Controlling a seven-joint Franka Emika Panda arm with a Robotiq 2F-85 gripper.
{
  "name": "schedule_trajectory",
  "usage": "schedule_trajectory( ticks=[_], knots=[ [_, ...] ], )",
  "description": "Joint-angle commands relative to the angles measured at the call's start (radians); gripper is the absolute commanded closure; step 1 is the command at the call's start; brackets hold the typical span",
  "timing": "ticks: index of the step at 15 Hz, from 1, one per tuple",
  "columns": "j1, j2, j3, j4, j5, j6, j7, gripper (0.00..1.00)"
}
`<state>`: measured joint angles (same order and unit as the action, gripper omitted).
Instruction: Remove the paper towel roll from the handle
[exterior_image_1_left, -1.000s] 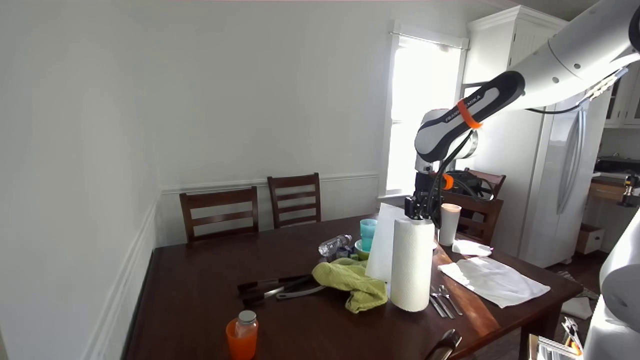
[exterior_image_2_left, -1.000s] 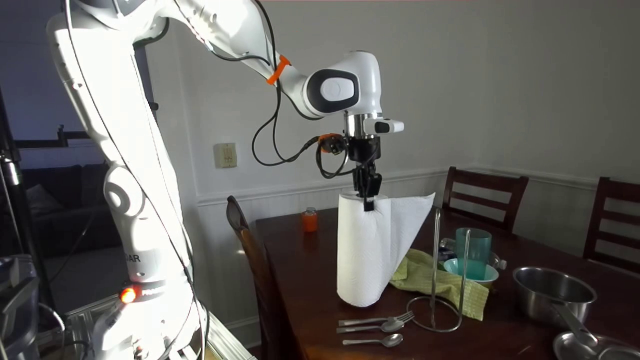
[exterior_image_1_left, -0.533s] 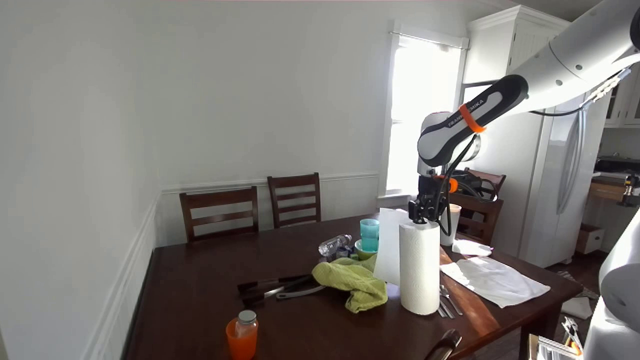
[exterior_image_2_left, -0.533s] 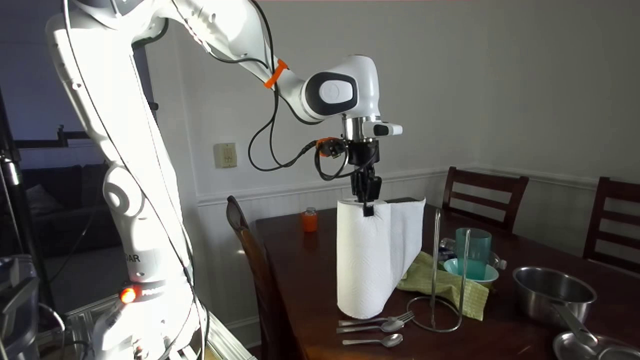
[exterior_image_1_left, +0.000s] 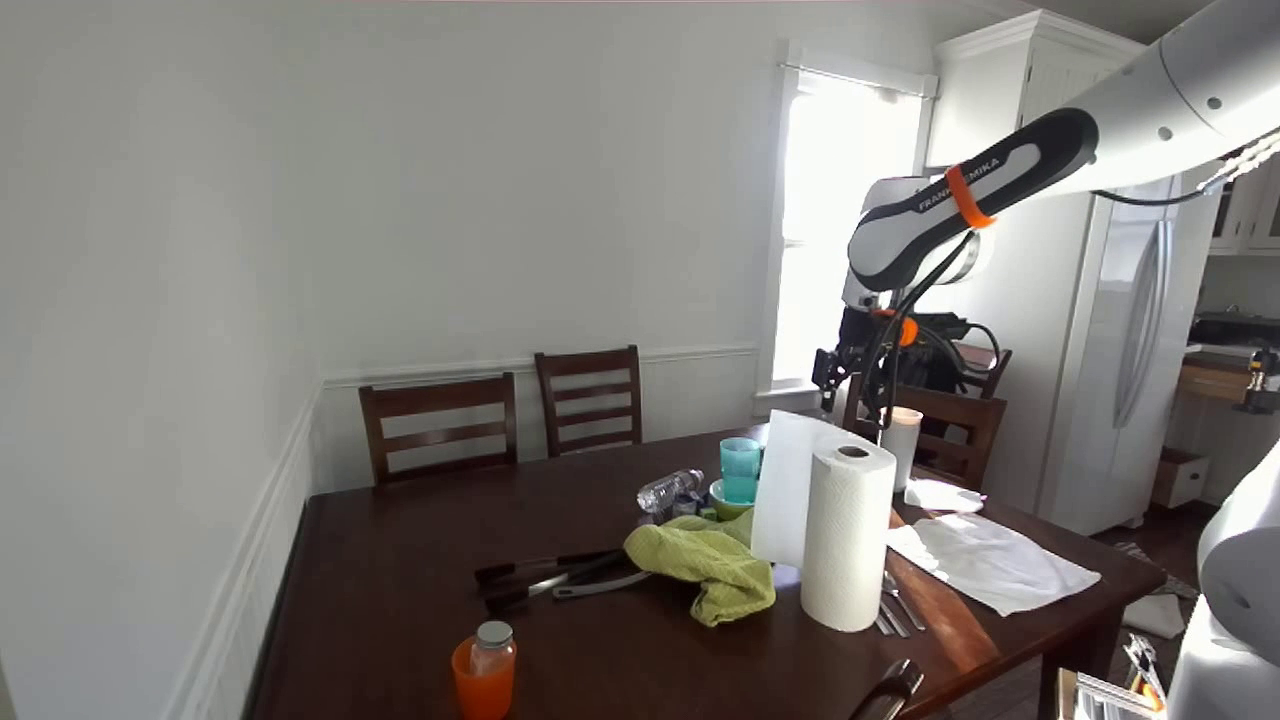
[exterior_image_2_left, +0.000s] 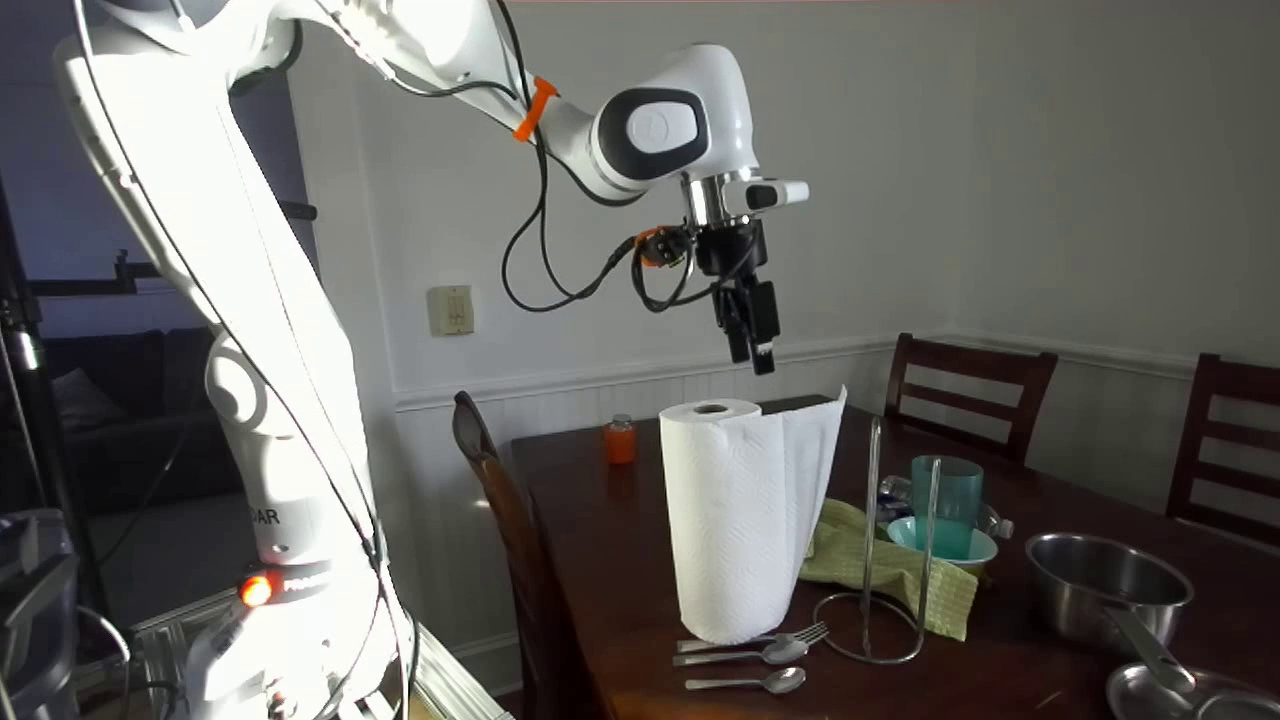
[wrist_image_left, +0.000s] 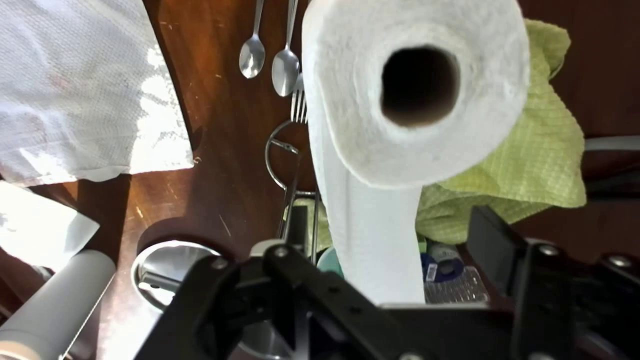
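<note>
The white paper towel roll (exterior_image_2_left: 725, 530) stands on the table beside the wire holder, its top leaning slightly toward the robot in both exterior views. A loose sheet (exterior_image_2_left: 815, 460) hangs off its side. The handle is a metal wire stand (exterior_image_2_left: 872, 500) with a ring base, with nothing on it; the roll (exterior_image_1_left: 850, 545) hides it in an exterior view. Above the roll's top hovers my gripper (exterior_image_2_left: 752, 362), apart from it. In the wrist view the gripper (wrist_image_left: 392, 230) is open, its pads wide apart with the sheet visible below between them. The roll's hollow core (wrist_image_left: 420, 85) shows.
Forks and spoons (exterior_image_2_left: 750, 655) lie at the roll's foot. A green cloth (exterior_image_1_left: 705, 575), a teal cup (exterior_image_1_left: 740, 470) and a plastic bottle (exterior_image_1_left: 668, 490) are behind it. A metal pot (exterior_image_2_left: 1110, 590) stands past the holder. An orange cup (exterior_image_1_left: 485, 680) sits apart.
The roll came down to the table while my gripper was shut on its upper rim. Now the jaws have opened and risen clear, and the roll's top has tipped slightly toward the robot.
</note>
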<state>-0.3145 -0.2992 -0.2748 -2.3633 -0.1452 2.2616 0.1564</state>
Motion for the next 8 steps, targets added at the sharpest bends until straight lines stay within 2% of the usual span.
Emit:
schedule_trajectory(
  ticks=[1, 7, 8],
  knots=[
    [-0.015, -0.069, 0.018, 0.056, 0.017, -0.065, 0.051, 0.00],
    [-0.014, -0.091, 0.032, 0.190, 0.017, -0.205, 0.106, 0.00],
    [-0.010, -0.085, 0.026, 0.156, 0.005, -0.158, 0.082, 0.00]
  ],
)
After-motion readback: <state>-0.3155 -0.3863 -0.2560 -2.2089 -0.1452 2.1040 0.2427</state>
